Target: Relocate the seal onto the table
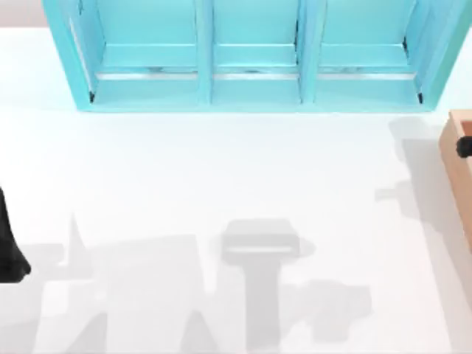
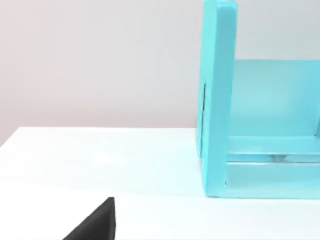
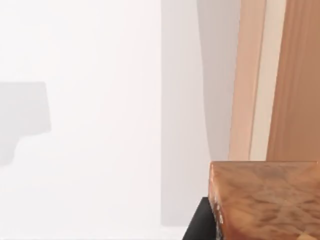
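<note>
The seal (image 3: 265, 200) looms close in the right wrist view as a glossy tan-orange block; its dark top is hidden. A black finger (image 3: 200, 225) of my right gripper presses against its side. In the top view the right gripper (image 1: 465, 147) pokes in at the right edge, above the tan wooden box (image 1: 459, 173), with the seal itself hidden there. The white table (image 1: 221, 184) spreads out to the left of the box. My left arm (image 1: 9, 251) stays parked at the left edge, and one of its fingers (image 2: 95, 222) shows in the left wrist view.
A light-blue three-compartment cabinet (image 1: 251, 96) stands along the back of the table, and its side wall (image 2: 219, 100) shows in the left wrist view. The wooden box wall (image 3: 250, 75) rises just beside the held seal. Arm shadows lie across the front of the table.
</note>
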Robot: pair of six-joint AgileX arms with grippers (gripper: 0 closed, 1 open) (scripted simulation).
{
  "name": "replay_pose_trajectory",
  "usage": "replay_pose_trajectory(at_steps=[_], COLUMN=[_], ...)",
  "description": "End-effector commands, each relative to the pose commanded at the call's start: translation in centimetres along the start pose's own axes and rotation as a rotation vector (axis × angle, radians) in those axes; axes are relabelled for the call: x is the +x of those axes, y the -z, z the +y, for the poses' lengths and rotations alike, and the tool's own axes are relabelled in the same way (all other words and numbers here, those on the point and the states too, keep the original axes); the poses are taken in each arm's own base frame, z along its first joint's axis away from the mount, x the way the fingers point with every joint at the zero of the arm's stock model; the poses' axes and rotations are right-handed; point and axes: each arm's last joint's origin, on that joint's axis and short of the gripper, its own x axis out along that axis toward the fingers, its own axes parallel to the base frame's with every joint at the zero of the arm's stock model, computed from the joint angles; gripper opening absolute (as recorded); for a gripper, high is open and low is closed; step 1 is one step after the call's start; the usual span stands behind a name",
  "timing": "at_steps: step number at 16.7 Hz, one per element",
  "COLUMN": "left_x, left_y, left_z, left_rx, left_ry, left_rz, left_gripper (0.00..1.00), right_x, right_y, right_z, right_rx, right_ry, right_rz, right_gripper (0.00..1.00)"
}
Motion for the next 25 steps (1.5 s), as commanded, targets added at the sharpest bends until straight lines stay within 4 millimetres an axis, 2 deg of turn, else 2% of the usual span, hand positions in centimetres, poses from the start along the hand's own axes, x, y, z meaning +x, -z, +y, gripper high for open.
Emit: replay_pose_trajectory(at_steps=[4,7,9,12,16,18,20,25], left_x=[0.0,0.0,0.0,0.0,0.0,0.0,0.0,0.0], left_y=[0.0,0.0,0.0,0.0,0.0,0.0,0.0,0.0], left_z=[0.0,0.0,0.0,0.0,0.0,0.0,0.0,0.0], left_rx=[0.0,0.0,0.0,0.0,0.0,0.0,0.0,0.0], left_ry=[0.0,0.0,0.0,0.0,0.0,0.0,0.0,0.0], left_rz=[0.0,0.0,0.0,0.0,0.0,0.0,0.0,0.0], left_gripper=[1.0,1.0,1.0,1.0,1.0,1.0,1.0,1.0], right_x=[0.2,1.2,2.8,5.5,8.8,10.3,11.0,11.2], right_y=[-0.2,-1.9,-3.6,-5.5,-5.9,-5.6,-5.3,-5.3], right_z=[0.3,2.6,5.5,10.9,18.7,21.5,22.9,22.9], right_rx=[0.001,0.005,0.013,0.011,-0.002,-0.001,0.0,0.004], right_ry=[0.004,0.011,0.019,0.031,0.017,0.013,0.004,0.004], right_rz=[0.01,0.027,0.048,0.057,0.019,0.01,0.0,0.004], right_gripper=[0.0,0.0,0.0,0.0,0.0,0.0,0.0,0.0])
